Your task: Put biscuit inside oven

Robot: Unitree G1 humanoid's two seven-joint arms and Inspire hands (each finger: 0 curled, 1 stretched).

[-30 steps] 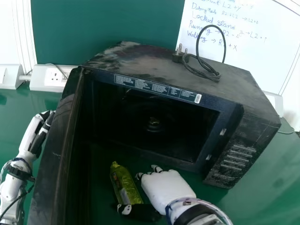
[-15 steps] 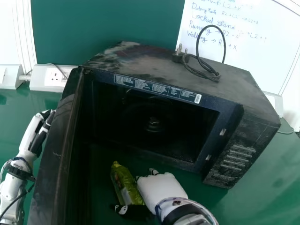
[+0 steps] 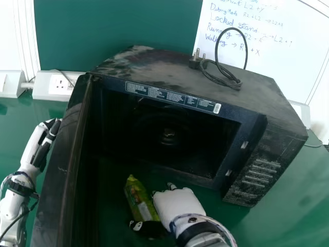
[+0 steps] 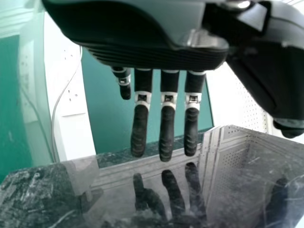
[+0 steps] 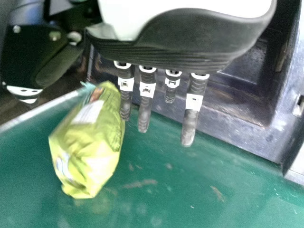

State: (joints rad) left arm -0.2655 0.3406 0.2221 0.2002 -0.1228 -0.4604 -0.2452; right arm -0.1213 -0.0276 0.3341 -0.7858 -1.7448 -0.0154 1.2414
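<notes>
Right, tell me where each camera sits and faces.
Head view: on the head, facing forward and down at the microwave; left hand and right hand show.
Left wrist view: left wrist, facing the microwave door past left fingers.
Right wrist view: right wrist, facing the biscuit packet past right fingers.
Head and right wrist views share packet, microwave and right hand.

yellow-green, crinkled, elongated plastic biscuit packet [image 3: 139, 199]: closed, lengthwise slant, one end toward cavity, outside before the opening | black, boxy, dust-smeared microwave oven [image 3: 285, 126]: upright, door [image 3: 62, 170] swung open, dark cavity facing packet, coiled black cord [image 3: 224, 76] on top
</notes>
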